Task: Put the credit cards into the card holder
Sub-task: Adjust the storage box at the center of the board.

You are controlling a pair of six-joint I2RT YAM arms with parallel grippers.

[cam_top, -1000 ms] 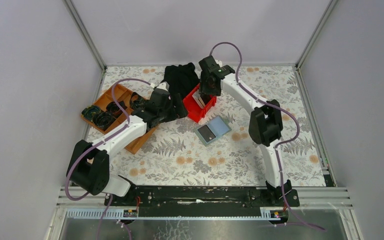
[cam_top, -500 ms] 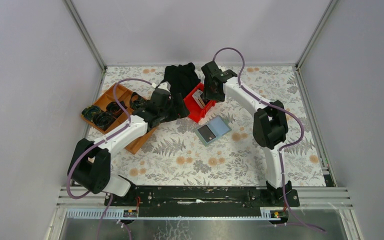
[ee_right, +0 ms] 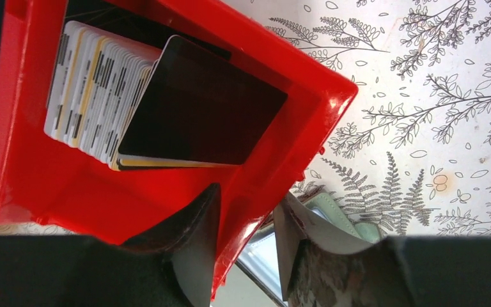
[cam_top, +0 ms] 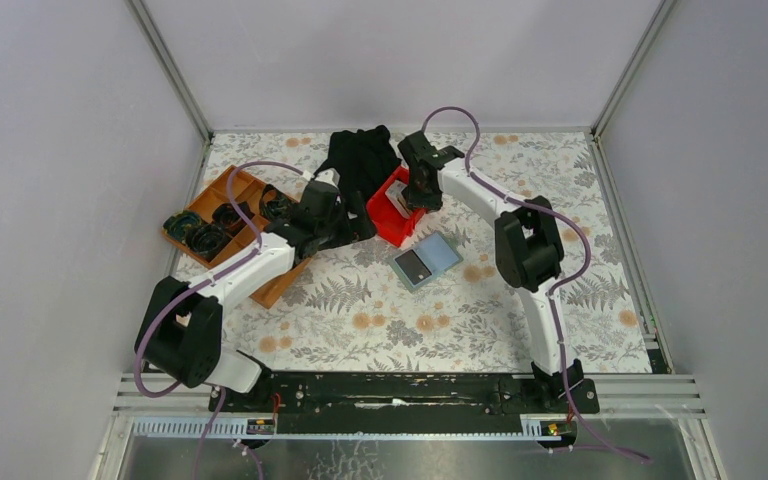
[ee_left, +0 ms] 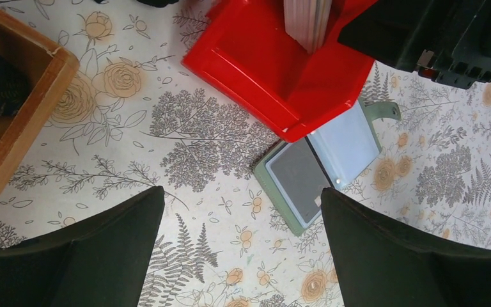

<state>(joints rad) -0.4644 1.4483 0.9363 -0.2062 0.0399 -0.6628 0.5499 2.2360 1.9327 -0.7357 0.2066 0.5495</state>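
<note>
A stack of pale credit cards point(ee_right: 96, 89) stands on edge in a red bin point(ee_right: 70, 192), and a dark-faced card point(ee_right: 198, 109) leans at its front. The card holder point(cam_top: 426, 261) lies open and flat just in front of the bin, grey-green with a dark panel and a pale flap point(ee_left: 319, 173). My right gripper point(ee_right: 248, 195) straddles the bin's near wall, one finger inside and one outside. Its jaws stand partly open, and a gap shows at the outer finger. My left gripper point(ee_left: 241, 192) hovers wide open over bare tablecloth left of the holder, holding nothing.
An orange wooden compartment tray point(cam_top: 222, 200) with dark items sits to the left, and its corner point(ee_left: 38, 96) is near my left gripper. A black cloth point(cam_top: 360, 155) lies behind the bin. Grey enclosure walls ring the floral table.
My right gripper has dropped lower onto the red bin's near wall and its jaws have narrowed. The left arm has barely shifted and stays open.
</note>
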